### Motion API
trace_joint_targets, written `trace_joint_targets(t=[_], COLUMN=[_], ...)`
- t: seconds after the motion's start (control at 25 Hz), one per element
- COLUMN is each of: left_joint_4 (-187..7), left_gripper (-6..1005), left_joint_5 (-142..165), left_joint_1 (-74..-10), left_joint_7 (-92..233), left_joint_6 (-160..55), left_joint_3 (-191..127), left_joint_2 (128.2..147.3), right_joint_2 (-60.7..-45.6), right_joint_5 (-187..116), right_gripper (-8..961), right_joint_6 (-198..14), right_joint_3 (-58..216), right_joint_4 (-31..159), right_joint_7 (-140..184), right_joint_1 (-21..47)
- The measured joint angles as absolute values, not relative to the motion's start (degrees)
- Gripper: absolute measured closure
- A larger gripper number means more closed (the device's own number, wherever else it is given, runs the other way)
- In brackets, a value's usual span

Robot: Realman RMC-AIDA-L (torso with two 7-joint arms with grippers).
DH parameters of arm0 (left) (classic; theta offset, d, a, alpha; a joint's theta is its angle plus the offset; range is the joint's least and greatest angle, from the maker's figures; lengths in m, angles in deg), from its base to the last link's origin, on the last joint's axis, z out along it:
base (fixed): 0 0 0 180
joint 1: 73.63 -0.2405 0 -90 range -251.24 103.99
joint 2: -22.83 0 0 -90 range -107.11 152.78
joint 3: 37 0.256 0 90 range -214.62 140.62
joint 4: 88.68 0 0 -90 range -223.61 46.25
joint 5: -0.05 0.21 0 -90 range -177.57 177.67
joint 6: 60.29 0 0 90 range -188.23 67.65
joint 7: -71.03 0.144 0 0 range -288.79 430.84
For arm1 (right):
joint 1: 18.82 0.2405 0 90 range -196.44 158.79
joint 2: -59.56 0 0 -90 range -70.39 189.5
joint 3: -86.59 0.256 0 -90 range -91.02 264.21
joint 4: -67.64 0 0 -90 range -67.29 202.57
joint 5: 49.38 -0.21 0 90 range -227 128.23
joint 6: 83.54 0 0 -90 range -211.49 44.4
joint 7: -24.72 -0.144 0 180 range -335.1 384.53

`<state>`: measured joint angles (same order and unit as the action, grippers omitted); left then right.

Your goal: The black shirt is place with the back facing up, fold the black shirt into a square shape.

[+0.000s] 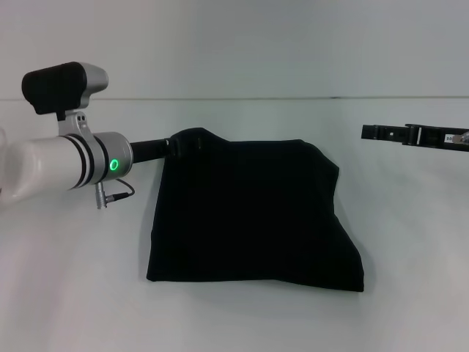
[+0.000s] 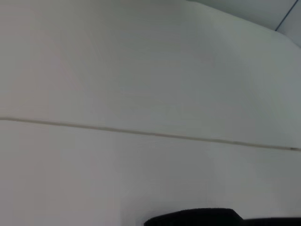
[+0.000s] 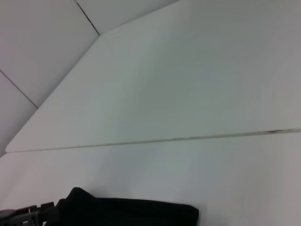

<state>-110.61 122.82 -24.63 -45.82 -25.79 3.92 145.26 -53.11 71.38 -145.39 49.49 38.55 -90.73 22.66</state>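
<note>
shirt: black shirt [image 1: 253, 213] lies mid-table [image 1: 410, 242], folded to a rough square, no lettering showing
axis: slightly wider than deep, long side runs left-right; near edge straight, far-left corner bunched + lifted
L grip: left gripper [image 1: 174, 145] at shirt's far-left corner, tip buried in the raised fabric; open, not yet clamped on the black shirt
R grip: right gripper [image 1: 370, 132] above table, off shirt's far-right side, well apart from cloth; fingers open or not, can't tell
wrist views: only a black strip of shirt at frame edge [image 3: 131, 212]
</note>
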Motion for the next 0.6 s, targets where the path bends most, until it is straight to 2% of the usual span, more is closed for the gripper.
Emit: trace_joint_targets(t=[0.2, 0.6], left_joint_4=[-110.5, -110.6], left_gripper=[109, 510], left_joint_5=[123.1, 122.5], left_joint_1=[-25.0, -25.2], left_joint_7=[-45.8, -46.1], left_joint_6=[-25.2, -23.5], left_joint_3=[5.2, 4.7], left_joint_2=[145.26, 145.44], right_joint_2=[-53.11, -53.11], right_joint_5=[71.4, 71.4], right_gripper=[25, 26], right_joint_6=[-145.4, -145.0], right_joint_3=[49.5, 49.4], right_joint_4=[38.6, 38.5], right_joint_7=[-90.6, -90.5], right_joint_1=[22.7, 22.7])
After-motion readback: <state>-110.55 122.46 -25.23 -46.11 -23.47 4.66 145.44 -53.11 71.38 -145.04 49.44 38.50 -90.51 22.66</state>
